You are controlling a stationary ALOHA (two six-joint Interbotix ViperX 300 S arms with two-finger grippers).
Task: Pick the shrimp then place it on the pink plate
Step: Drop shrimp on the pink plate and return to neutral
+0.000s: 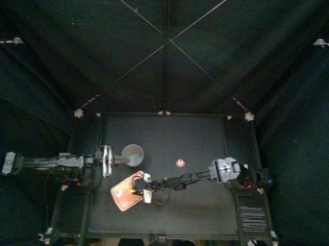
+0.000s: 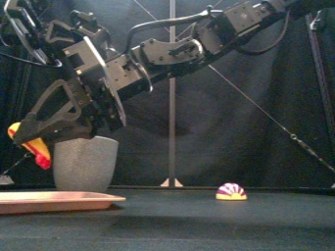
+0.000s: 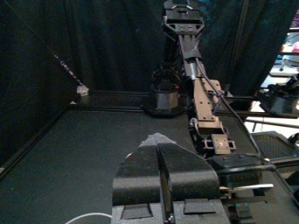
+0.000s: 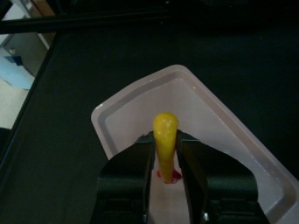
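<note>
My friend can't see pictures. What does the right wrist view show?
The right gripper pinches a long yellow toy with a red end between its two black jaws, holding it over the pink tray. The tray lies on the black table, which fills most of the rest of the view.

The black surface (image 1: 193, 209) carries a flat pink tray (image 2: 53, 202) near its front left, a tall grey speckled cup (image 2: 85, 165) upright just behind the tray, and a small pink-and-yellow striped toy (image 2: 232, 191) well apart to the right.
</note>
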